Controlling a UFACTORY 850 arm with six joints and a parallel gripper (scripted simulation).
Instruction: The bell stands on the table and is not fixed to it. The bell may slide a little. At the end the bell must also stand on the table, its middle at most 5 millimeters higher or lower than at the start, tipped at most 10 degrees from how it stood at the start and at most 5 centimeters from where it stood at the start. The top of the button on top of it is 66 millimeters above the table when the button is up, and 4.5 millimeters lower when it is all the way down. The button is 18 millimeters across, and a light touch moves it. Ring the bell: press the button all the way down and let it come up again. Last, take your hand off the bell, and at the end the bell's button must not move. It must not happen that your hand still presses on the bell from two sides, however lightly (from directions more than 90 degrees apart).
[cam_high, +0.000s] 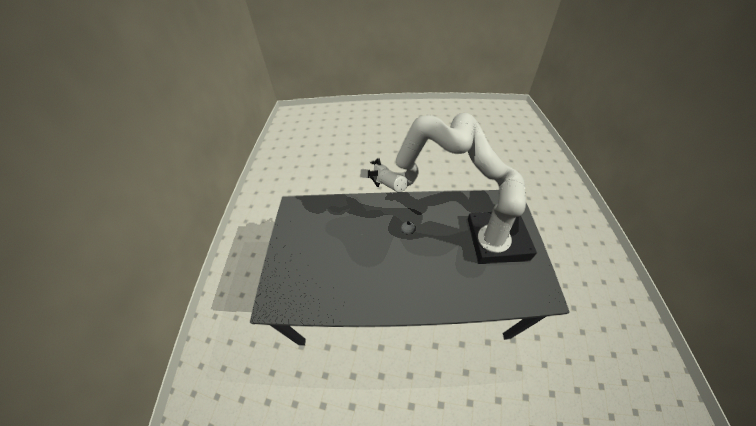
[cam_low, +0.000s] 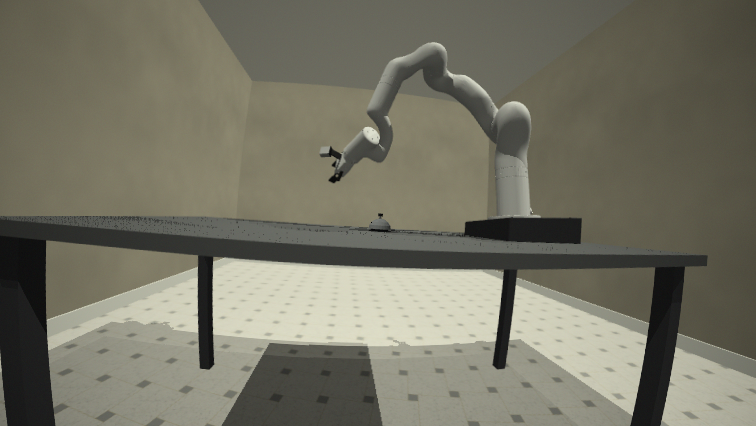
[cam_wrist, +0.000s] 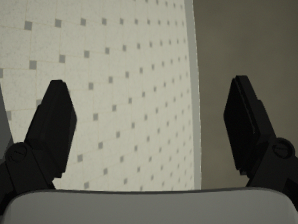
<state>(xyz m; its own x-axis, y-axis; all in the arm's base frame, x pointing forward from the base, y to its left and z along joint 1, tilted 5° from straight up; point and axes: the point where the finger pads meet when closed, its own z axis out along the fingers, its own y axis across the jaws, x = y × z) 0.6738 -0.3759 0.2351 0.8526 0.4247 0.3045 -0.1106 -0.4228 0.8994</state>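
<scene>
A small grey dome bell (cam_high: 407, 228) with a dark button on top stands upright on the dark table, a little left of the arm's base; it also shows in the exterior view (cam_low: 379, 224). My gripper (cam_high: 374, 172) hangs high in the air, well above the table and off to the bell's far left side, pointing down and away; in the exterior view (cam_low: 334, 176) it is up and left of the bell. The wrist view shows both black fingers spread wide with nothing between them, only floor and wall beyond. The bell is out of the wrist view.
The arm's black base block (cam_high: 502, 238) sits on the table's right side, close to the bell. The table's far edge (cam_high: 338, 196) runs just beneath the gripper. Walls enclose the tiled floor.
</scene>
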